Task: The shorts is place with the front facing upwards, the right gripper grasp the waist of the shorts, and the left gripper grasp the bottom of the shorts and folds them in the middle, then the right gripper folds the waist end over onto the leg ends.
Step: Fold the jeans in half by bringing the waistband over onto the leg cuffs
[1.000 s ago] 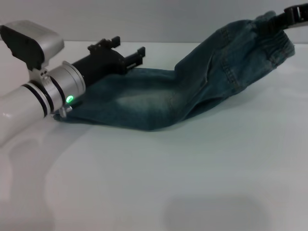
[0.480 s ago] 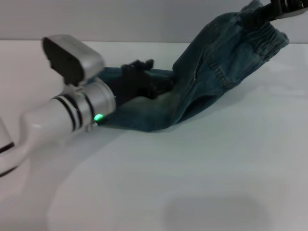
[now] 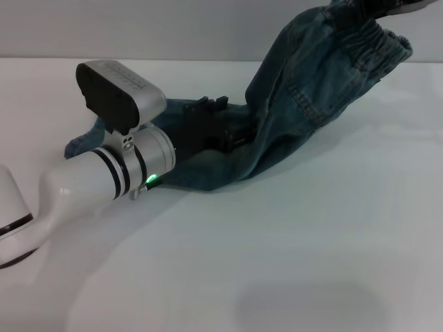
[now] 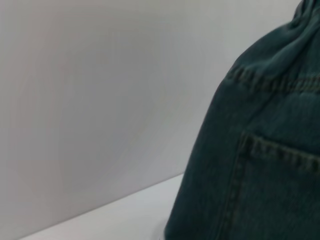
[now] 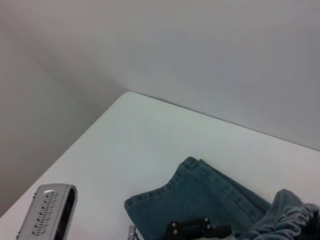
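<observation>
The blue denim shorts (image 3: 304, 90) lie partly on the white table (image 3: 277, 242). Their elastic waist (image 3: 377, 41) is lifted high at the back right, and my right gripper (image 3: 387, 5) is shut on it at the top edge of the head view. The leg ends (image 3: 83, 144) rest flat on the table at the left. My left gripper (image 3: 220, 128) reaches over the flat part to the middle of the shorts, just where the cloth rises. The left wrist view shows the raised denim with a back pocket (image 4: 270, 175) close up. In the right wrist view the leg ends (image 5: 200, 192) and the waist (image 5: 292, 220) show from above.
My left forearm (image 3: 104, 173) with its grey wrist camera (image 3: 121, 90) slants in from the lower left across the leg part. A pale wall (image 3: 173, 28) stands behind the table's far edge. Bare table top spreads in front and to the right.
The right gripper has carried the waist higher and toward the left. The left arm has swung in to the right over the shorts, uncovering the leg ends at its left.
</observation>
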Controlling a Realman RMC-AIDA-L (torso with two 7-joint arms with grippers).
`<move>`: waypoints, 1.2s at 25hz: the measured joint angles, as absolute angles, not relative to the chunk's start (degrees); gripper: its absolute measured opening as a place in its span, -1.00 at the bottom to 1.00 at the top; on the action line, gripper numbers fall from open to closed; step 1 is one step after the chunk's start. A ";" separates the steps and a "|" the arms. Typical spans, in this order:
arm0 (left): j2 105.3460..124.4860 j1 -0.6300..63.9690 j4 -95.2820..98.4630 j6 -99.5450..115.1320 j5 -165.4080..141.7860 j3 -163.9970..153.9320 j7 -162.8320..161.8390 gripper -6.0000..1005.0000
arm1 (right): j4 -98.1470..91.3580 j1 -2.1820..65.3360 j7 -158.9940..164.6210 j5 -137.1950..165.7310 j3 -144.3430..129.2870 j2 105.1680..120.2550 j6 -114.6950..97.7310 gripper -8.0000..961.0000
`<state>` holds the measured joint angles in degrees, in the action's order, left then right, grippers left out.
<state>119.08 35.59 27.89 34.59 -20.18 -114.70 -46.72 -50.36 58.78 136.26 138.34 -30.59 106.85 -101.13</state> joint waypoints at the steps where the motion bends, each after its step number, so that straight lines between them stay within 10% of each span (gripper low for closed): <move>1: 119.08 35.43 27.91 34.20 -20.07 -114.73 -46.64 0.53 | -50.38 58.81 136.28 138.18 -30.58 106.81 -101.27 -0.87; 30: 119.08 32.55 35.55 33.07 -19.68 -123.82 -46.57 0.53 | -51.24 60.30 136.32 133.40 -32.10 106.61 -103.81 -0.88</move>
<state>119.08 32.55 35.55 33.07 -19.68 -123.82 -46.57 -51.24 60.30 136.32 133.41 -32.10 106.61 -103.81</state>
